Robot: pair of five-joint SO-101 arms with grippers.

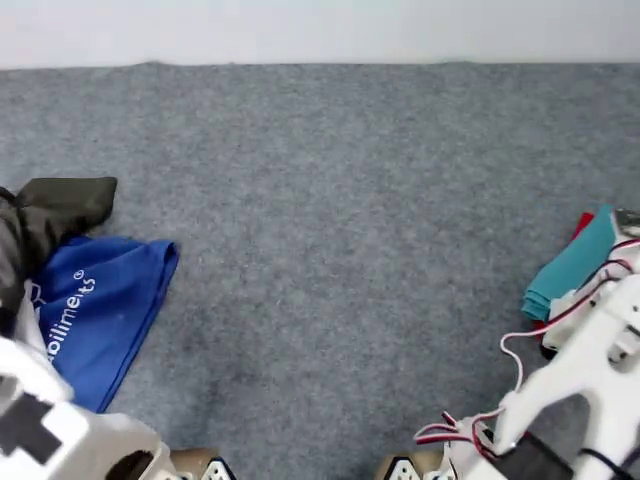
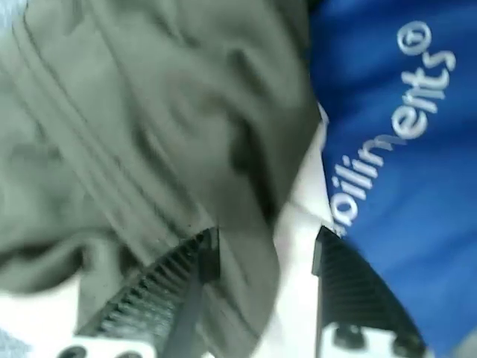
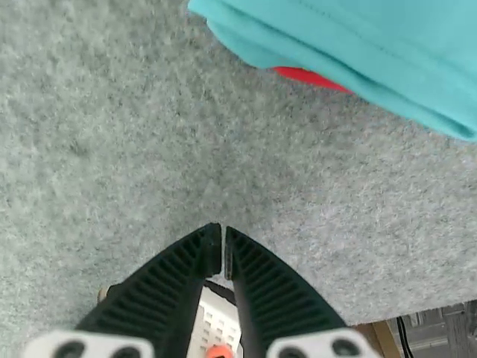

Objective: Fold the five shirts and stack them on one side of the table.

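**Left pincer open over the olive shirt, right pincer closed beside the folded pair**

The left pincer [image 2: 266, 242] stood with its jaws well apart. A fold of the olive shirt [image 2: 149, 112] ran down into the gap between them and lay against one ribbed finger [image 2: 179, 276]. Whether the cloth was truly gripped could not be told. The other finger [image 2: 350, 283] stood free of the olive cloth, just beside the blue shirt [image 2: 402, 186], which bore white lettering. A pale strip [image 2: 298, 224] showed between the two shirts. What it belonged to could not be told.

From above, both of these shirts lay at the left edge of the grey bench [image 1: 350, 200]. The olive one was crumpled and lay farther from the arms. The blue one spread out nearer to them, and the two touched. The white left arm [image 1: 60, 430] sat at the near left corner.

The right pincer [image 3: 223, 242] was closed, its two black tips meeting with nothing between them. It hung over bare grey bench, pointing toward the teal shirt [image 3: 358, 52] but apart from it. The teal shirt was folded and lay on top of a red shirt [image 3: 309, 78], of which a thin edge peeked out beneath.

In the high view this folded pair sat at the right edge of the bench, beside the white right arm [image 1: 590, 360], which carried red and white wires [image 1: 520, 350]. The two groups of shirts were well apart, with open grey felt between them.
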